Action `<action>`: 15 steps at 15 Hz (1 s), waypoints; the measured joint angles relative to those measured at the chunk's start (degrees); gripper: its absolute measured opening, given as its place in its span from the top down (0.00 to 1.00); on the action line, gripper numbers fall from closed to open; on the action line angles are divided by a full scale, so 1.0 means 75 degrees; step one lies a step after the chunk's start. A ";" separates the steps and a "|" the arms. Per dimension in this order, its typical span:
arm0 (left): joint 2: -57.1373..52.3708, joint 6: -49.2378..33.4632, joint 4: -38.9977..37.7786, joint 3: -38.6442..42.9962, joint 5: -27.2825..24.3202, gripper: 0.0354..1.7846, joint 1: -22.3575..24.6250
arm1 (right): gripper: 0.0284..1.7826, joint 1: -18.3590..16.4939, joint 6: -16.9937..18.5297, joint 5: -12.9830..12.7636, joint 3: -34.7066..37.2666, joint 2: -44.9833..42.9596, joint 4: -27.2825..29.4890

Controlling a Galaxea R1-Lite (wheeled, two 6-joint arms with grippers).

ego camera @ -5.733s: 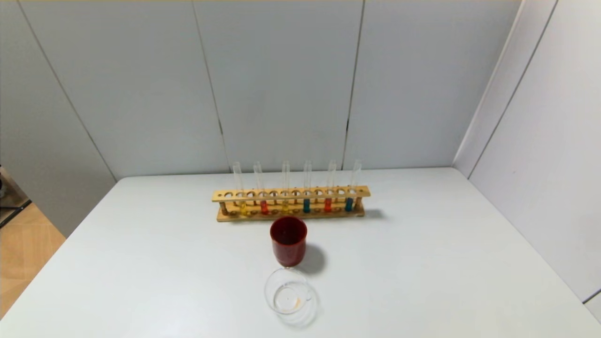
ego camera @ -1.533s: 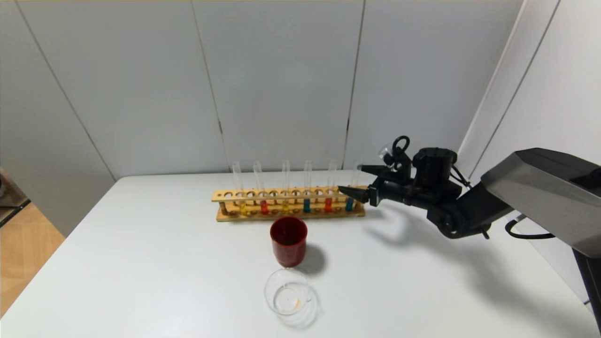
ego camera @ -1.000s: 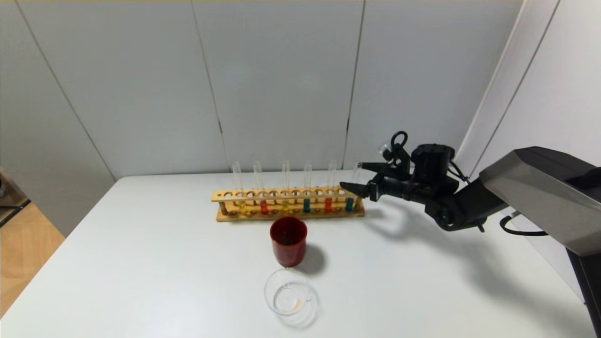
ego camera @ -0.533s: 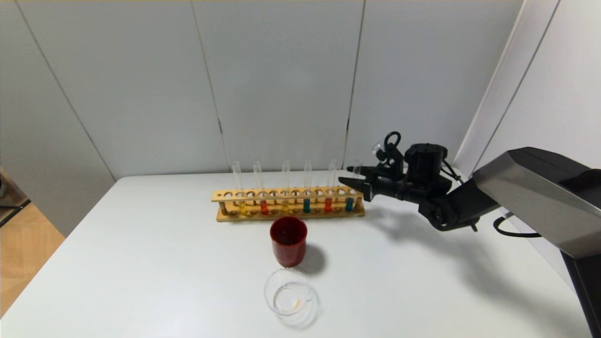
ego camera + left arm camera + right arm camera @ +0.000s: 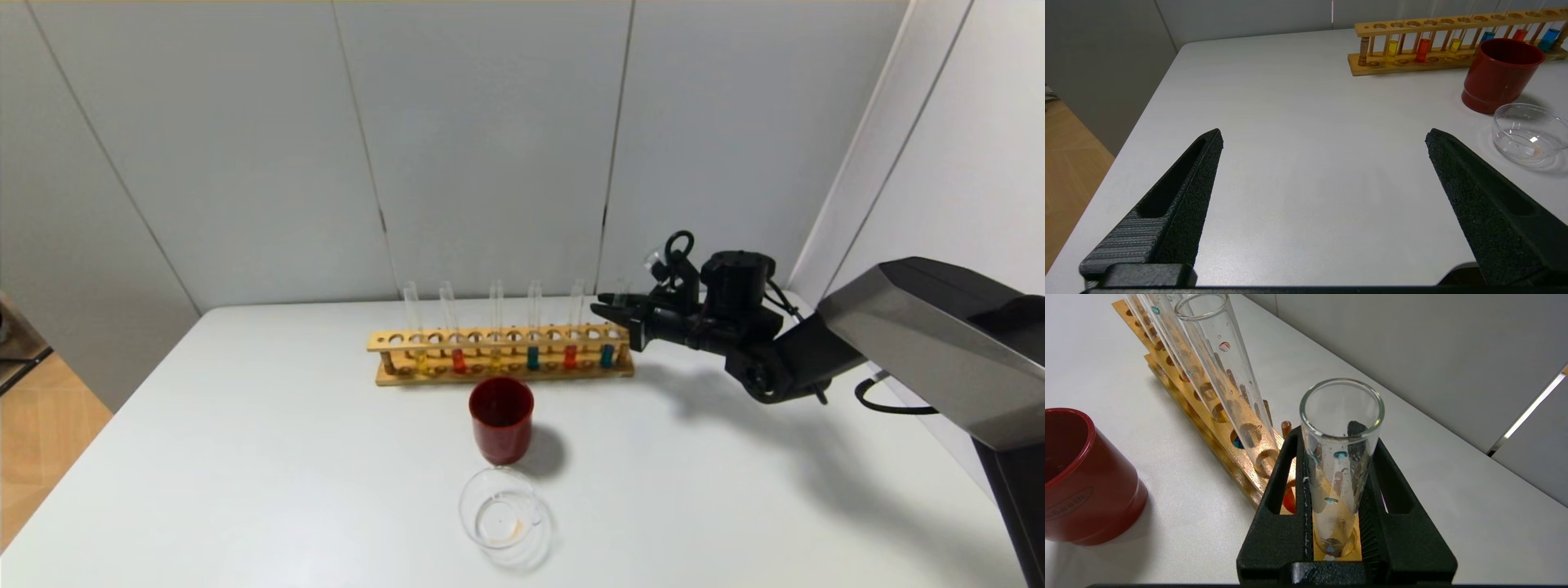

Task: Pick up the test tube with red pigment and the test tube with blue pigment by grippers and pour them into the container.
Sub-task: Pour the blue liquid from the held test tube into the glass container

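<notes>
Since a moment ago the right gripper (image 5: 612, 311) has eased a little further along the rack's right end and drawn its fingers in around the last tube there. Nearest the front edge of the white bench (image 5: 245, 490) sits the small low clear glass dish with a round rim (image 5: 500, 517), and just behind it the taller opaque dark red cup (image 5: 501, 419). Beyond that, towards the back edge, the long wooden test tube rack (image 5: 502, 355) stands parallel to the edge. In its rightmost hole stands the slim clear glass test tube with bright blue liquid (image 5: 1339, 457); the right gripper's black fingers (image 5: 1286, 473) are clamped on either side of its upper wall, with the tube upright in the rack. Two holes to the left stands the slim clear glass test tube with red-orange liquid (image 5: 571, 343), untouched. The left gripper (image 5: 1323, 136) hangs over the bench's front left corner, fingers spread wide, holding nothing.
</notes>
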 joint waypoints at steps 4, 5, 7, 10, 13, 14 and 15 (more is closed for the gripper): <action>0.0000 -0.0003 0.0003 0.0000 0.0005 0.02 0.0000 | 0.79 0.0018 0.0049 -0.0411 -0.0124 -0.0080 -0.0033; 0.0000 -0.0008 0.0003 0.0000 0.0000 0.02 0.0000 | 0.79 0.0003 0.0093 -0.0421 -0.0237 -0.0166 0.0026; 0.0000 -0.0005 0.0003 0.0000 0.0000 0.02 0.0000 | 0.79 -0.0034 0.0283 -0.0466 -0.0481 -0.0444 0.0137; 0.0000 -0.0005 0.0003 0.0000 0.0003 0.02 -0.0003 | 0.79 -0.0148 0.0504 -0.0558 -0.1065 -0.1032 0.0639; 0.0000 -0.0005 0.0003 0.0000 0.0000 0.02 -0.0003 | 0.79 -0.0247 0.0673 -0.0561 -0.1690 -0.1728 0.1477; 0.0000 -0.0008 0.0000 0.0000 0.0003 0.02 -0.0003 | 0.79 -0.0317 0.0753 -0.0558 -0.1869 -0.2003 0.1801; 0.0000 -0.0005 0.0003 0.0000 0.0000 0.02 0.0003 | 0.79 -0.0393 0.0793 -0.0558 -0.1983 -0.2267 0.2087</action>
